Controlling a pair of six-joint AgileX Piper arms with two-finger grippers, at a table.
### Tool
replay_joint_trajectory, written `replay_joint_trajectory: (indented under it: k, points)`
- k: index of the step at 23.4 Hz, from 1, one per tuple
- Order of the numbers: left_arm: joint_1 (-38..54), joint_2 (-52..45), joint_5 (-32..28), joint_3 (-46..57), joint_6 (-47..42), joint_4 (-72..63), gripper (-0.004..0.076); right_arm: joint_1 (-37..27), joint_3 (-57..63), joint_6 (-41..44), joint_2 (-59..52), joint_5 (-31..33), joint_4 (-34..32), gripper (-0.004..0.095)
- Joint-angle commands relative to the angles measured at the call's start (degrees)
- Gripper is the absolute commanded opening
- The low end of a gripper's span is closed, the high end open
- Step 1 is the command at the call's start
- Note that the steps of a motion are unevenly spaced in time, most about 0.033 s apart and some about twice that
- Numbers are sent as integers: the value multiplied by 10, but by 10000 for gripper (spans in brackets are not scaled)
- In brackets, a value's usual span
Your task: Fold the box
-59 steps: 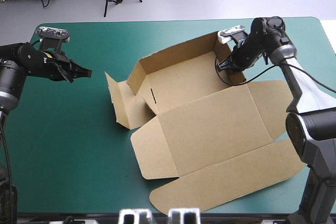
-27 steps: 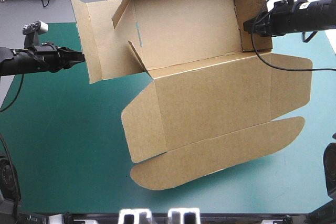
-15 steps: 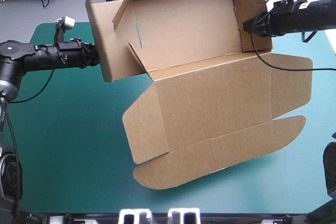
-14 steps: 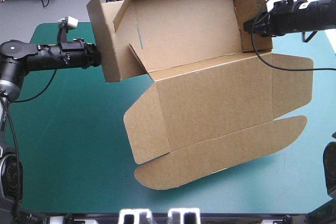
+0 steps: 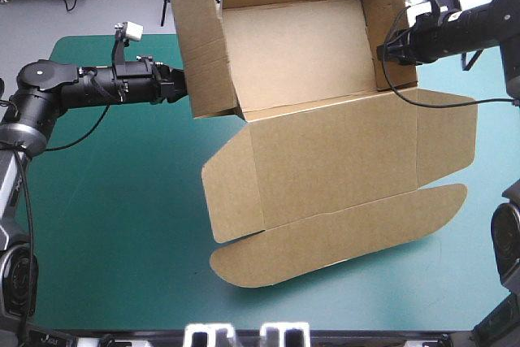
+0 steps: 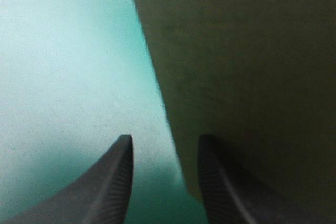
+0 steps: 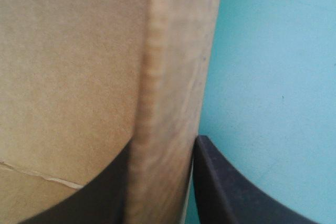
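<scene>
The right end effector (image 5: 382, 49) was clamped on the right-hand wall of the box (image 5: 325, 152). In the right wrist view its black fingers (image 7: 102, 195) stood one on each face of the brown board, with the wall's edge running up between them. The left end effector (image 5: 184, 87) was found with its fingers (image 6: 113, 182) apart and teal-green showing in the gap between them. It met the outer face of the box's left-hand wall (image 5: 207, 54). In the left wrist view that wall lay against one finger only, with the board's edge passing just inside that finger. The box was held up between the two arms over the far half of the table (image 5: 106, 225), nearer the right edge than the left. Its tray part was uppermost toward the far edge, with the back wall and both side walls raised and the open side facing the high view. The lid panel (image 5: 333, 160) hung flat from the tray's front fold toward the near edge, with a side flap at each end. The rounded tuck flap (image 5: 341, 241) was lowest and nearest the near edge. Whether that flap touched the teal-green cover could not be told.
</scene>
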Motion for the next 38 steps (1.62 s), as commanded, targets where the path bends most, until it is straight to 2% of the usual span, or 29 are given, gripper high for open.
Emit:
replay_joint_trajectory:
  k: [1, 8, 11, 18, 22, 25, 28, 32, 38]
  points:
    - [-3, -29, 42, -16, 1, -60, 397, 29, -18, 21, -25, -46, -6, -18]
    - [-3, -31, 45, -16, -11, -63, 414, 103, -18, 51, -21, -100, -57, -17]
    - [-3, -33, 43, -16, -8, -103, 414, 124, -18, 81, -16, -111, -104, -18]
    - [-3, -33, 48, -16, 10, -134, 414, 127, -18, 81, -14, -119, -99, -18]
    - [-4, -33, 35, -16, 15, -108, 414, 127, -18, 81, -14, -123, -97, -19]
    - [-18, -33, -5, -17, 7, -63, 414, 127, -18, 81, -13, -123, -95, -18]
    - [-46, -33, -79, -25, -36, 8, 414, 127, -18, 81, -11, -123, -89, -18]
    - [-118, -33, -218, -62, -189, 178, 414, 127, -18, 89, -11, -125, -62, -18]
    - [-195, -33, -340, -74, -321, 313, 412, 127, -18, 89, -10, -126, -28, -18]
